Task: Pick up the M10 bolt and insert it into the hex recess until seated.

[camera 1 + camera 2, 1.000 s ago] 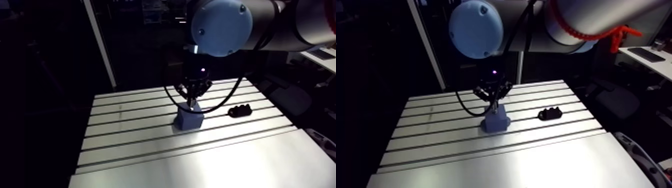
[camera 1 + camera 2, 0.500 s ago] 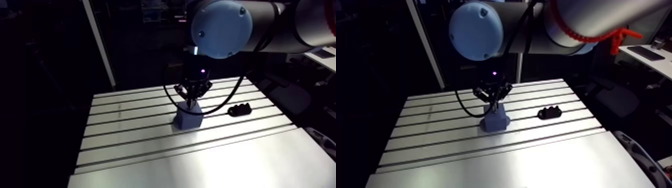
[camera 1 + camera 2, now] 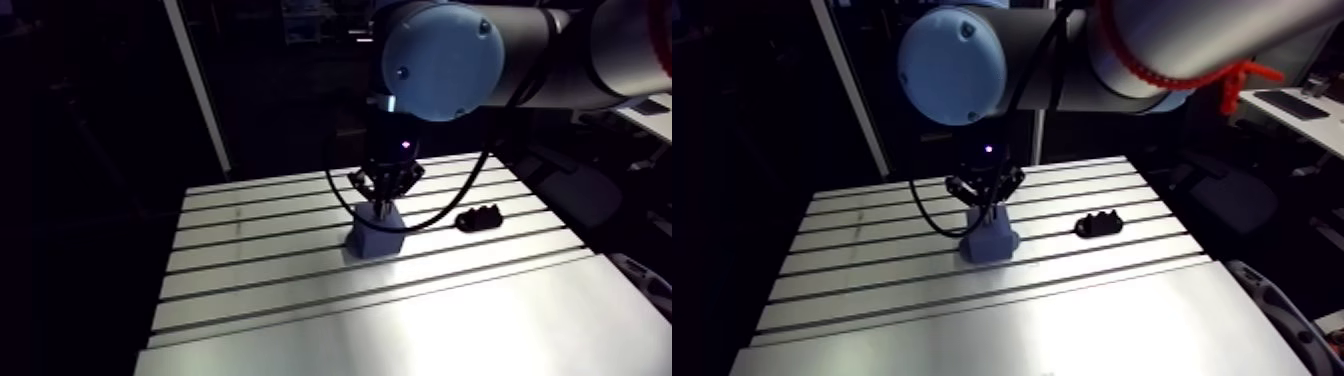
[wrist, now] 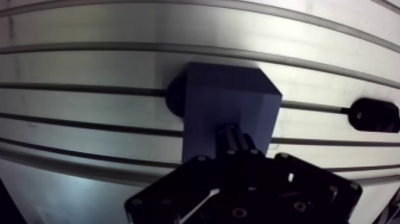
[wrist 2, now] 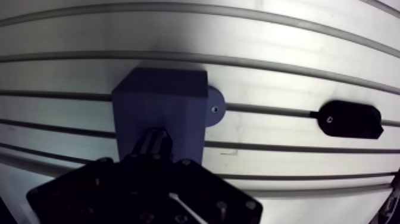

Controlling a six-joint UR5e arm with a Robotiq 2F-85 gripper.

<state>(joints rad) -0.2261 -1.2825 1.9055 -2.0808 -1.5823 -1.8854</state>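
A blue block (image 4: 229, 98) stands on the slotted table (image 3: 300, 290) with a round flange at its side. My gripper (image 4: 233, 142) hangs straight over the block's top face, its fingers drawn close together on a dark ridged shank, the M10 bolt (image 5: 153, 143). The bolt's tip reaches down to the block's top; the recess itself is hidden under the fingers. In the arm view the gripper (image 3: 381, 205) sits right on top of the block (image 3: 376, 238).
A black bolt holder (image 3: 480, 217) lies on the table beyond the block, to its right in the arm view, also seen in the wrist view as the black holder (image 5: 350, 119). Long slots run across the table top.
The arm view has shifted a little. The gripper stays over the blue block, and has moved down a little toward it.
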